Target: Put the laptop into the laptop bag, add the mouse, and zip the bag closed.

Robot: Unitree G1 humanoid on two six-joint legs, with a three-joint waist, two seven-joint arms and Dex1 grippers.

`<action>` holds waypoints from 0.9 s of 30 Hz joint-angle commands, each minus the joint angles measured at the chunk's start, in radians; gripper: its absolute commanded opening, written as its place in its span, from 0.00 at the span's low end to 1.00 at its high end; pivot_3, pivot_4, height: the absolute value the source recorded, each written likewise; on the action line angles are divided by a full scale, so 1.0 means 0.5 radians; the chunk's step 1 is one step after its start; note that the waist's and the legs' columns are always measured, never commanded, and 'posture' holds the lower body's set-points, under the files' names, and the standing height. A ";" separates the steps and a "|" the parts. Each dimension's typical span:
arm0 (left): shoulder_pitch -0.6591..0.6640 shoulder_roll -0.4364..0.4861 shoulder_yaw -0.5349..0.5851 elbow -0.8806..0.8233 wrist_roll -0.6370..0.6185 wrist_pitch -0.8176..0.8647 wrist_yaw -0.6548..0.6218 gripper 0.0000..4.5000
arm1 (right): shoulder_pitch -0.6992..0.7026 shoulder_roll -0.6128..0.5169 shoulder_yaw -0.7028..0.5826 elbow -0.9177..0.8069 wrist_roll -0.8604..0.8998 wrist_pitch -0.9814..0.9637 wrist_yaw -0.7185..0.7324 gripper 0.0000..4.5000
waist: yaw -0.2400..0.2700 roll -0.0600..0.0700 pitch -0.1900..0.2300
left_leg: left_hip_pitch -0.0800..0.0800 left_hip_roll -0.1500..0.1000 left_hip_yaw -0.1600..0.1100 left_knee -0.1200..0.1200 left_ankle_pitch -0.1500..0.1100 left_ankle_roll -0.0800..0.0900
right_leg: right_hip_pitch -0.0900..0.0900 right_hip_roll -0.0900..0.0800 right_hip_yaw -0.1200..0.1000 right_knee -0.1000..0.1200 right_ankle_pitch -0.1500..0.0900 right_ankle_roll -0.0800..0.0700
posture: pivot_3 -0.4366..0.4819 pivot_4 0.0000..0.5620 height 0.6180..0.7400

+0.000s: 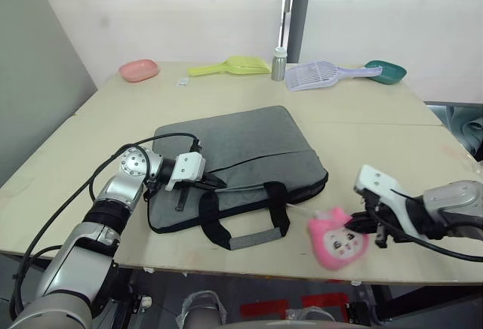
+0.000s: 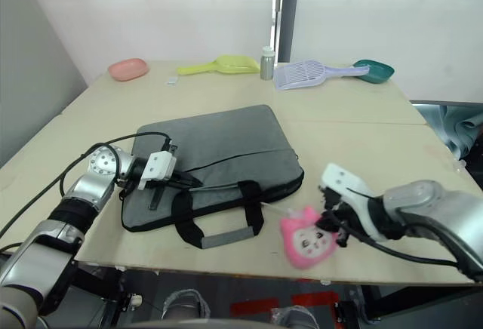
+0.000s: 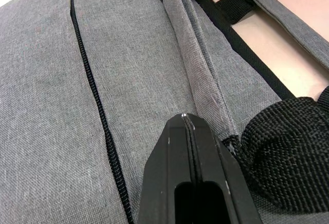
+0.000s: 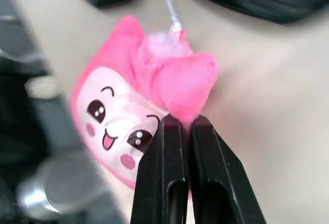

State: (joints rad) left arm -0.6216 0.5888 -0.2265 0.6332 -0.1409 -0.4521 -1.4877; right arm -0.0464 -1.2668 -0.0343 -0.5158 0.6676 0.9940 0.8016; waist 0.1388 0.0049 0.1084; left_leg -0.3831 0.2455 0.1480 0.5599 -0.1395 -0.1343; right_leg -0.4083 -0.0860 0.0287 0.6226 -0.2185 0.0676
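While pinching pink plush [image 4: 149, 100], right end effector [image 4: 186, 124] flanks laptop bag [image 1: 234, 159].

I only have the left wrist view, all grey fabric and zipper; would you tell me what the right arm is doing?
Observer: The right gripper has its jaws shut on the pink plush toy, near the table's front edge.
Operator: Where is that relative to the bag?
Observer: To the robot's right of the laptop bag, near its strap handles.
Operator: Anything behind the bag?
Observer: A pink dish, a yellow scoop and a lilac scoop line the far edge.
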 commanded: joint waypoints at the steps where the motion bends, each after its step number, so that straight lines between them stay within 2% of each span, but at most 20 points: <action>1: 0.115 0.003 -0.152 0.093 0.171 0.018 -0.055 0.00 | -0.034 -0.110 0.007 0.325 -0.321 -0.282 0.079 0.00 | -0.002 0.001 -0.002 | 0.000 0.000 0.000 0.000 0.000 0.000 | 0.000 0.000 0.000 0.000 0.000 0.000 | 0.48 0.27 1.00; 4: 0.136 0.008 -0.148 0.090 0.168 0.017 -0.047 0.00 | -0.296 -0.042 0.212 0.686 -0.629 -0.535 0.073 0.00 | -0.019 0.003 -0.006 | 0.000 -0.001 0.001 0.002 0.000 0.001 | 0.000 -0.001 0.001 0.000 0.000 0.000 | 0.48 0.27 1.00; 9: 0.163 0.021 -0.140 0.076 0.158 0.020 -0.046 0.00 | -0.928 0.279 0.589 1.294 -1.187 -0.945 -0.025 0.00 | -0.061 0.013 -0.015 | -0.001 -0.003 0.002 0.007 0.000 0.004 | 0.002 -0.004 0.000 0.004 0.000 0.000 | 0.48 0.27 1.00; 15: 0.217 0.033 -0.132 0.017 0.139 0.040 -0.061 0.00 | -1.485 0.746 0.774 1.842 -1.562 -1.449 -0.200 0.00 | -0.092 0.015 -0.016 | -0.002 -0.004 0.010 0.011 0.000 0.011 | 0.000 -0.010 0.000 0.007 0.000 -0.001 | 0.48 0.27 1.00; 22: 0.251 0.041 -0.133 -0.013 0.130 0.063 -0.069 0.00 | -1.735 1.129 0.764 2.094 -1.680 -1.739 -0.224 0.00 | -0.099 0.015 -0.016 | -0.003 -0.003 0.011 0.010 0.000 0.011 | -0.002 -0.009 0.000 0.009 0.000 -0.002 | 0.48 0.27 1.00; 27: 0.268 0.036 -0.132 -0.046 0.123 0.083 -0.053 0.00 | -1.731 1.331 0.734 1.992 -1.611 -1.696 -0.077 0.00 | -0.113 0.015 -0.016 | -0.002 -0.002 0.011 0.009 0.000 0.011 | -0.002 -0.008 0.000 0.009 -0.001 -0.002 | 0.48 0.27 1.00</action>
State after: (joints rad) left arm -0.5579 0.6089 -0.2135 0.5712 -0.1512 -0.4405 -1.4817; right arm -0.8839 -0.6027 0.3705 0.5328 -0.1566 0.1514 0.7436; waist 0.0821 0.0125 0.1003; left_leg -0.3842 0.2443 0.1534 0.5645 -0.1394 -0.1288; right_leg -0.4094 -0.0901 0.0285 0.6270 -0.2187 0.0667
